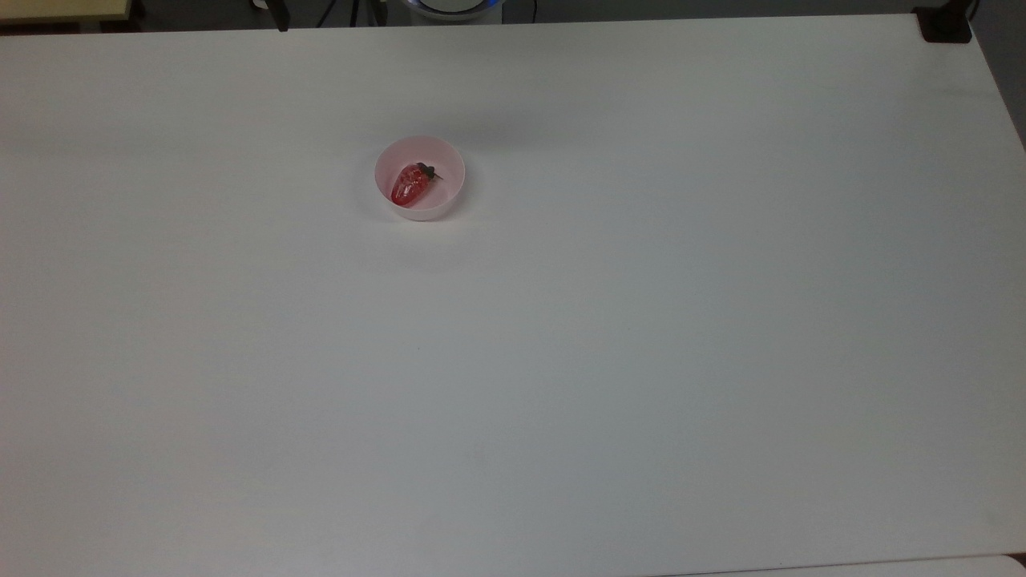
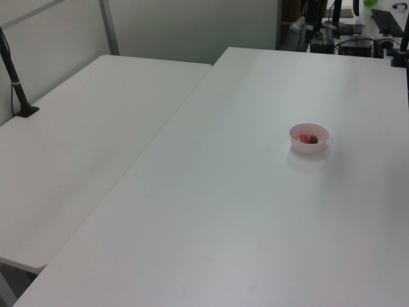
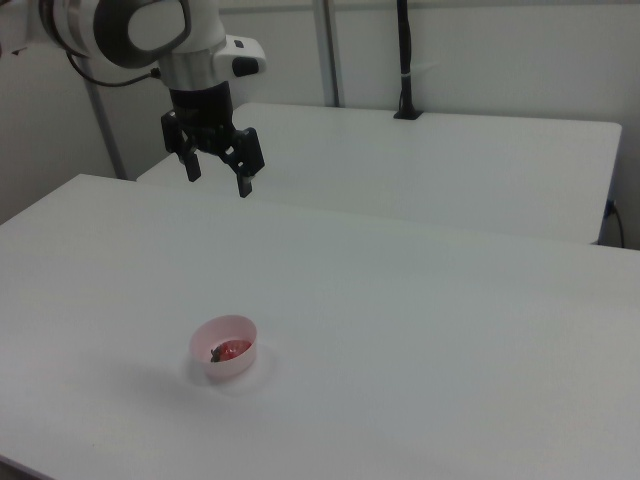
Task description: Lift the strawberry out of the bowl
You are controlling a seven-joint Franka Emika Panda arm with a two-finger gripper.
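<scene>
Strawberry (image 1: 412, 184) lying in bowl (image 1: 449, 196), cap toward top view's upper right, hand (image 3: 216, 173) spread wide above.

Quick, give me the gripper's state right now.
Gripper: open, holding nothing, raised well above the table; the strawberry lies in the bowl.

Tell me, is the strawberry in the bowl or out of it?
In. The strawberry lies on its side inside the bowl, below its rim.
</scene>
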